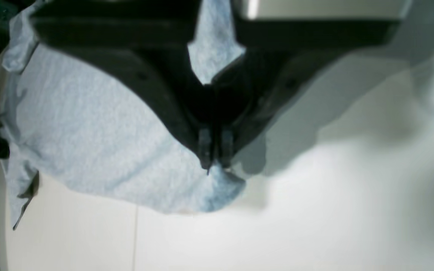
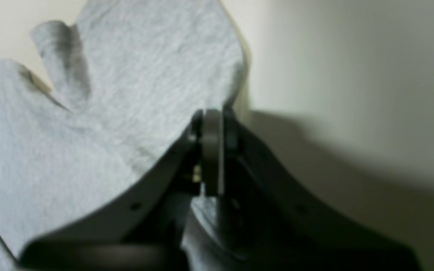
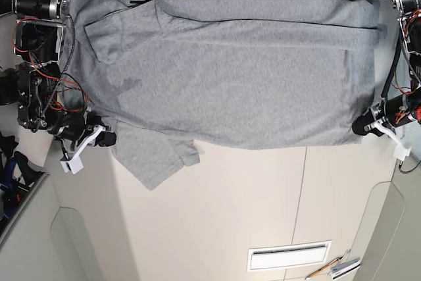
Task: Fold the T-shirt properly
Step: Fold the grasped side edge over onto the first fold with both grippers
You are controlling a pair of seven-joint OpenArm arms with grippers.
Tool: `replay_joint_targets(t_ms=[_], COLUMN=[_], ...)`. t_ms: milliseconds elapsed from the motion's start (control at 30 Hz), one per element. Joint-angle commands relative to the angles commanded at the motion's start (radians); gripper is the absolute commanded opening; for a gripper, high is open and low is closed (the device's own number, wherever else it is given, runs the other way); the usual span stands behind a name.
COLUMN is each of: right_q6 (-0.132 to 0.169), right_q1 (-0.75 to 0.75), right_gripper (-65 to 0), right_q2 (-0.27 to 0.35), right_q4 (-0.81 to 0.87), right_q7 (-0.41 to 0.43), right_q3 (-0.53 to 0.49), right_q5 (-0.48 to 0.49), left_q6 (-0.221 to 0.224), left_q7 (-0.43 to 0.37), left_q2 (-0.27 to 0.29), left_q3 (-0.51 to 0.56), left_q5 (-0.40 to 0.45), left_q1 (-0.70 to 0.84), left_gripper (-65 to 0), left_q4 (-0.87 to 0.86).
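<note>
The light grey T-shirt lies with its far side folded over toward the middle, plain side up, across the far half of the table; no lettering shows. Its sleeves are at the left and its hem at the right. One sleeve sticks out toward the near side. My left gripper is shut on the near hem corner; the left wrist view shows the gripper pinching the cloth low over the table. My right gripper is shut on the shirt's edge beside the near sleeve; the right wrist view shows the gripper with cloth between its jaws.
The cream table has bare surface on the near side of the shirt. A white slotted plate and some pens lie near the front right. Arm bases and wiring stand at the table's left edge and right edge.
</note>
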Motion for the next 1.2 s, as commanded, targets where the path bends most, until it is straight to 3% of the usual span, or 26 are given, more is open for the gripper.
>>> replay_joint_targets(t_ms=[233, 367, 600, 800, 1200], right_q6=[0.0, 0.001, 0.0, 0.0, 0.008], right_q1=[-0.012, -0.071, -0.187, -0.301, -0.508], right_gripper=[-65.0, -65.0, -65.0, -65.0, -65.0], right_q2=[0.031, 0.073, 0.113, 0.136, 0.146], right_q4=[0.127, 0.216, 0.356, 0.454, 0.581], right_q7=[-0.088, -0.103, -0.13, -0.148, -0.172], right_q3=[0.0, 0.001, 0.008, 0.041, 0.209], right_q5=[0.085, 0.147, 0.198, 0.225, 0.277], left_q6=[0.0, 0.0, 0.0, 0.0, 0.0], left_q7=[0.066, 0.174, 0.245, 0.299, 0.336], left_q2=[-0.071, -0.118, -0.166, -0.24, -0.255], left_q3=[0.0, 0.0, 0.0, 0.0, 0.0], left_q5=[-0.039, -0.138, -0.218, -0.297, -0.325], left_q1=[0.003, 0.04, 0.121, 0.235, 0.363], left_gripper=[-65.0, -65.0, -65.0, -65.0, -65.0], left_q4=[0.087, 0.149, 0.21, 0.301, 0.36])
